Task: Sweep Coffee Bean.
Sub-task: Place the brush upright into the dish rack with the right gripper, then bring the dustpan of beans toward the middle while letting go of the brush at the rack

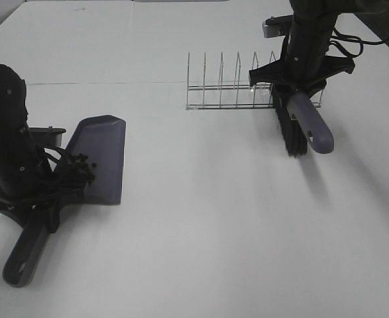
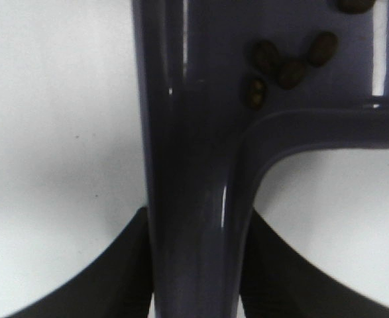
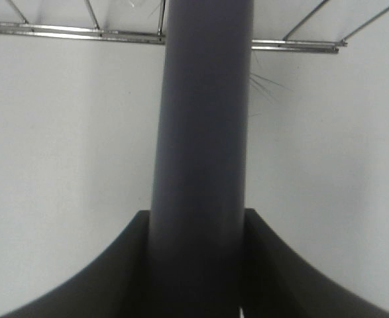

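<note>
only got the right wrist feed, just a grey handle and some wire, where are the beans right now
Observer: The coffee beans lie clustered in the dustpan.
Operator: who's got the pan
Observer: The left claw is shut on the dustpan's handle, at the left of the table.
Operator: and where's my brush sitting
Observer: The right claw holds the brush at the right end of the wire rack, with its bristles facing the table, well apart from the dustpan.

Tiny dark oval coffee beans [image 2: 290, 71] clustered at the rear of the dustpan [image 1: 107, 149]
</note>
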